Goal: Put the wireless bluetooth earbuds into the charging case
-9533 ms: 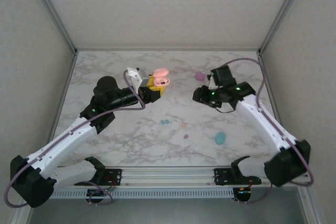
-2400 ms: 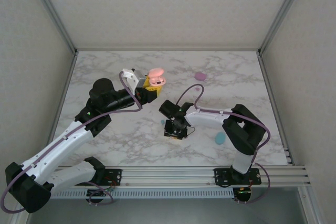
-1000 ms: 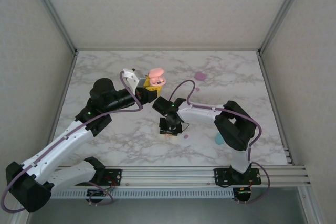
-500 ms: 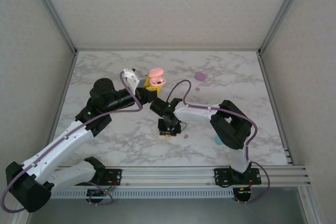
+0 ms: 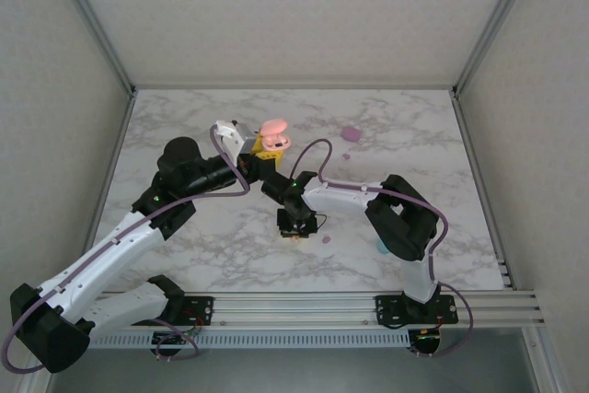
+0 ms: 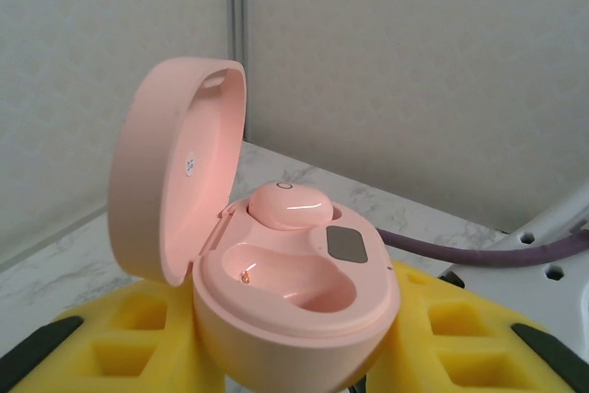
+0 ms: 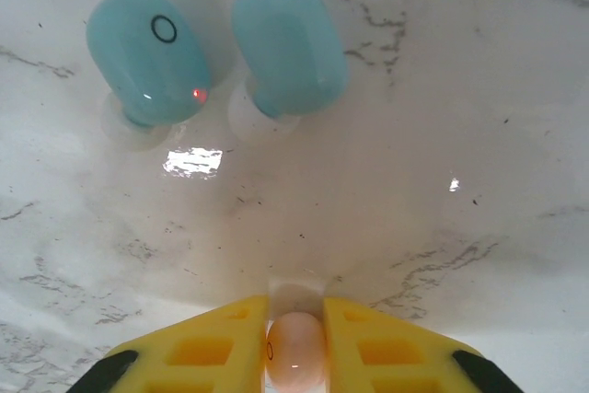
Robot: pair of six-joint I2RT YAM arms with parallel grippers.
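1. Worktop first: the white marble-patterned worktop (image 5: 184, 126) runs wide under both arms, with pale walls around it.
2. Arms next. The white-and-black left arm (image 5: 120, 236) reaches from the near left corner toward the middle. The white-and-black right arm (image 5: 368, 200) folds back from the near right and stretches across to the centre.
3. The left gripper (image 5: 264, 156) has its yellow jaws clamped on the sides of the peach-pink oval plastic charging case (image 6: 304, 310). It holds the case upright above the worktop, with the hinged lid (image 6: 175, 181) swung open.
4. The right gripper (image 5: 296, 225) points straight down at mid-worktop, just nearer than the left gripper.
5. Other cases: a purple oval case (image 5: 351, 133) lies toward the far side, well apart from both grippers. A teal-blue oval case (image 5: 381, 246) peeks out from behind the right arm.
6. In the right wrist view, two teal-blue plastic earbuds lie side by side on the marble just ahead of the yellow pads. One carries a black ring mark and a red dot (image 7: 147, 57); the other is plain (image 7: 288, 41).
7. Inside the pink case, a seated peach-pink earbud (image 6: 287, 206) fills the far socket. The nearer socket (image 6: 285, 278) lies bare.
8. The right jaws are squeezed together on a tiny peach-pink plastic earbud (image 7: 295, 350), low at the surface. I can't tell whether it touches the marble.
9. A tiny purple earbud (image 5: 326, 239) lies just beside the right gripper, on the teal case's side.
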